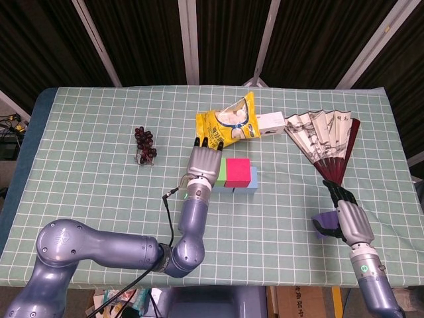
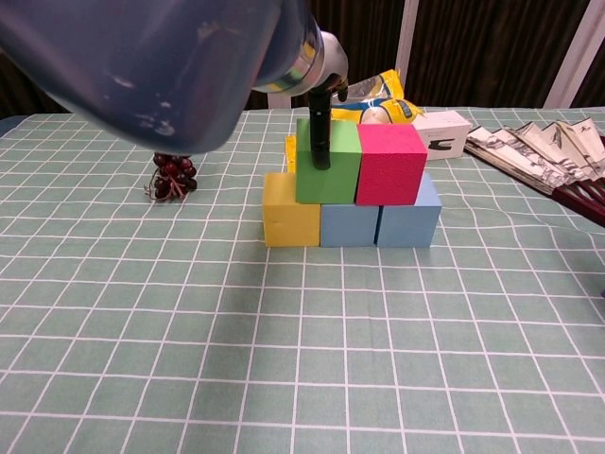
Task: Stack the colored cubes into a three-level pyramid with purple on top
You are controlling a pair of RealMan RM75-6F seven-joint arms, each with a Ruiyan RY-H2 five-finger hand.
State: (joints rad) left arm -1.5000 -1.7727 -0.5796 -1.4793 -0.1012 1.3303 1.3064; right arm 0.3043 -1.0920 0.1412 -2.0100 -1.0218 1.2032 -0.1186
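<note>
Bottom row on the surface [image 2: 113, 312]: yellow cube [image 2: 289, 212], two blue cubes [image 2: 350, 224] touching side by side; second level: green cube [image 2: 340, 170] and pink cube [image 2: 390, 164], touching. Left hand [image 1: 203, 163] lies over the green cube, one finger [image 2: 320, 140] down its front face; whether it grips cannot be told. Right hand [image 1: 349, 217] sits near the front right edge, fingers open above the purple cube [image 1: 324, 221], well apart from the stack. Grapes [image 1: 144, 145], snack bag [image 1: 228, 122], fan [image 1: 328, 142] lie beyond.
</note>
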